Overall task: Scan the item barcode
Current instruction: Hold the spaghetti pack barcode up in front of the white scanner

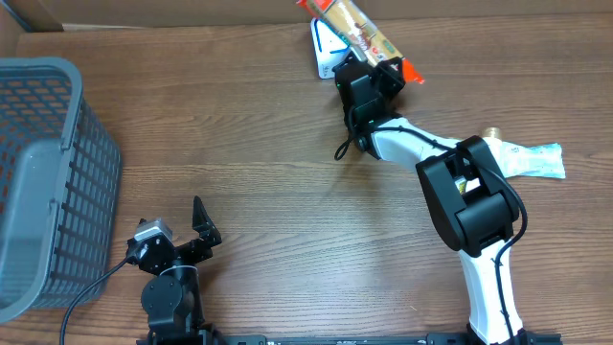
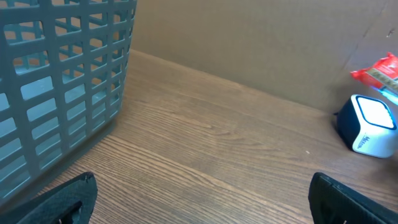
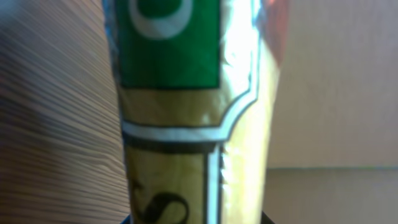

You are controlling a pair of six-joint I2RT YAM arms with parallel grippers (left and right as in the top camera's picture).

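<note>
1. My right gripper (image 1: 375,67) is reached out to the far side of the table (image 1: 268,192), clamped on a snack packet (image 1: 356,31).
2. The packet is gold and yellow with red ends. It lies tilted, one end up at the far edge and the other end sticking out past my fingers.
3. In the right wrist view the packet (image 3: 186,112) fills the frame: green panel, white border, gold foil, blurry up close.
4. A white and blue scanner (image 1: 324,50) sits on the table just beside the packet, partly covered by it from above.
5. In the left wrist view the scanner (image 2: 368,123) shows a bright white face, with the packet's red end (image 2: 380,70) just above it.
6. My left gripper (image 1: 180,235) is near the front edge, well apart from the packet, jaws spread wide with nothing between them. Its fingers (image 2: 59,202) sit at the bottom corners of its own camera.
7. A grey basket (image 1: 91,163) stands at the left.
8. A pale pouch (image 1: 534,160) lies at the right, by my right arm.
</note>
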